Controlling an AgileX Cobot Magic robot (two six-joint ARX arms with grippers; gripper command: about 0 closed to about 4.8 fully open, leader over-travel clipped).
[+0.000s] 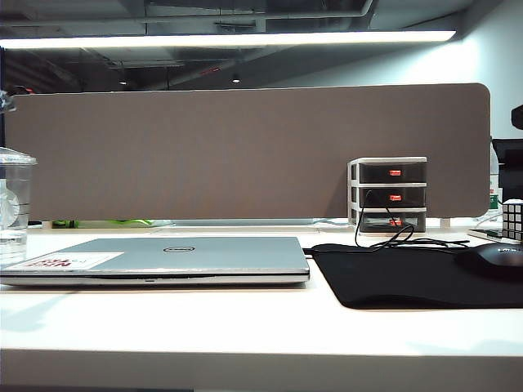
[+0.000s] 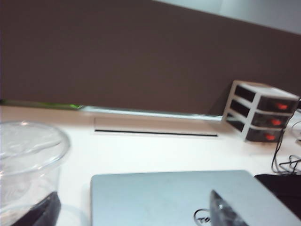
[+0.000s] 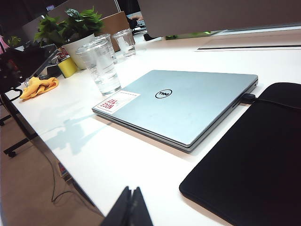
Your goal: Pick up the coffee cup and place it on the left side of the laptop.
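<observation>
Brown partition board runs along the back edge of the white desk (image 1: pixel 245 327), with a small drawer unit (image 1: pixel 391 194) near the back right corner and a black mouse pad (image 1: pixel 417 278) toward the right edge. Between them and the left edge lies the closed laptop (image 1: pixel 163 257), and the coffee cup (image 1: pixel 15 204) stands upright just beside the laptop's left side, near the desk's left edge, so it looks already placed.

It is thin clear plastic with a domed lid and what looks like a little water in the bottom: light, slick, easily crushed. I would judge the mid wall, below the lid, the safest place to take hold, with a gentle squeeze.

My left gripper (image 2: pixel 131 212) hangs in the air short of the cup and laptop, fingers (image 2: pixel 40 212) spread wide, one dark tip lined up with the cup's wall in my wrist view, the other with the lid logo; nothing is held. My right gripper (image 3: pixel 130 207) waits off the desk's front edge, fingertips pressed together, empty.
</observation>
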